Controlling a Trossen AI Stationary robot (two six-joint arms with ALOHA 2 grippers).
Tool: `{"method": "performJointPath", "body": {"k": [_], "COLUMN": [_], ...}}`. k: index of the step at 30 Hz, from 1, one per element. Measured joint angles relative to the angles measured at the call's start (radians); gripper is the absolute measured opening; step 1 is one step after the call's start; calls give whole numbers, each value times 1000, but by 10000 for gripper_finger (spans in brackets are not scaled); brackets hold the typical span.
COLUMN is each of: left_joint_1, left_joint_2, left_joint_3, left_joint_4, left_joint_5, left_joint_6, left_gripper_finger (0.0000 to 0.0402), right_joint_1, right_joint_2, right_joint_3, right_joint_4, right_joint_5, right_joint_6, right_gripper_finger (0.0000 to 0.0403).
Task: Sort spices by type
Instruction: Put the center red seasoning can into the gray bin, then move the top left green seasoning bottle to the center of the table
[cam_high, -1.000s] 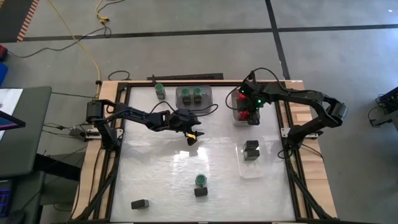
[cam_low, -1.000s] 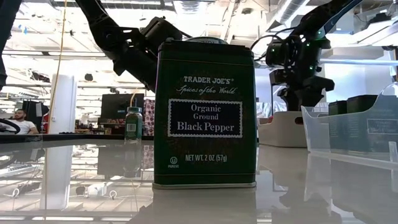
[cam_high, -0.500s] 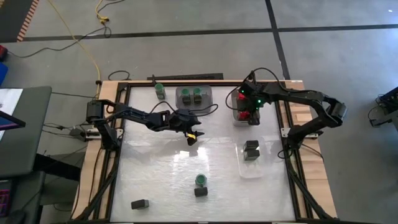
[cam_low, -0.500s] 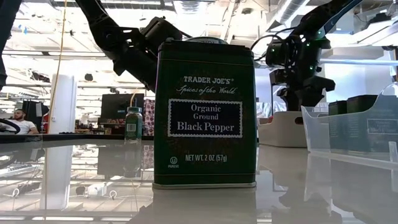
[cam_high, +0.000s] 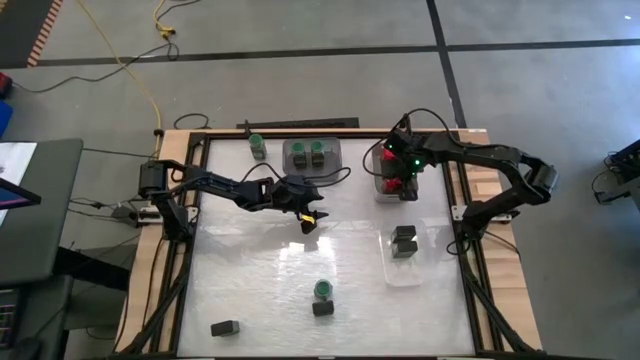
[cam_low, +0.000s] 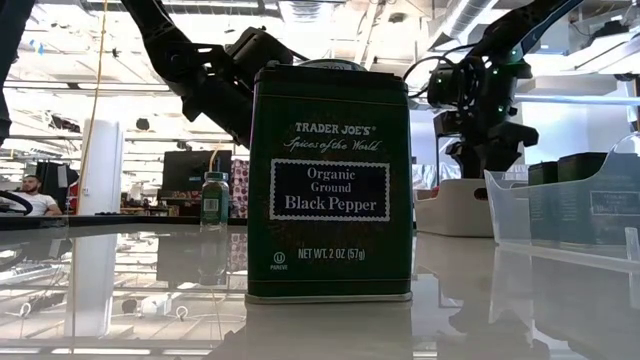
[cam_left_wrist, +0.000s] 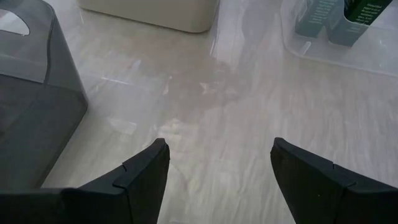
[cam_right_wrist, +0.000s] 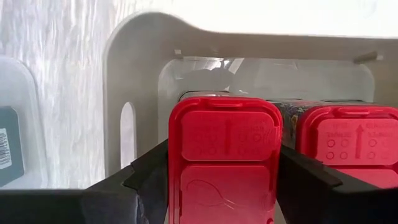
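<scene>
Right gripper down inside the white tray, fingers closed against both sides of a red-topped spice box; a second red-topped box just beside it, nearly touching the far finger. Left gripper hovering over bare table, fingers spread apart with nothing between them, grey tray close to one side, clear tray ahead.

Likely trouble: opening the right fingers wide enough to nudge the neighbouring red box, or lifting out at a tilt and catching the tray's wall, dragging the tray along. Little room inside that tray, so a straight rise looks safest.

Still unsorted, judged from above: a green-lidded jar beyond the left gripper near the table's far edge, another green-lidded jar with the black pepper tin well back toward the near edge, and a dark block by the near corner. Plenty of open surface around the left gripper for reaching these.
</scene>
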Motion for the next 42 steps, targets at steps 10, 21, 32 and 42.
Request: {"method": "performJointPath", "body": {"k": [10, 21, 32, 42], "left_joint_1": [0, 0, 0, 0], "left_joint_2": [0, 0, 0, 0], "left_joint_3": [0, 0, 0, 0], "left_joint_4": [0, 0, 0, 0], "left_joint_5": [0, 0, 0, 0], "left_joint_6": [0, 0, 0, 0], "left_gripper_finger": [267, 267, 267, 267], "right_joint_1": [0, 3, 3, 218], "right_joint_2": [0, -63, -379, -599], "right_joint_3": [1, 51, 155, 53], "right_joint_4": [0, -69, -61, 12], "right_joint_5": [0, 1, 2, 196], "right_joint_6": [7, 22, 436, 1028], "right_gripper_finger": [312, 358, 357, 357]}}
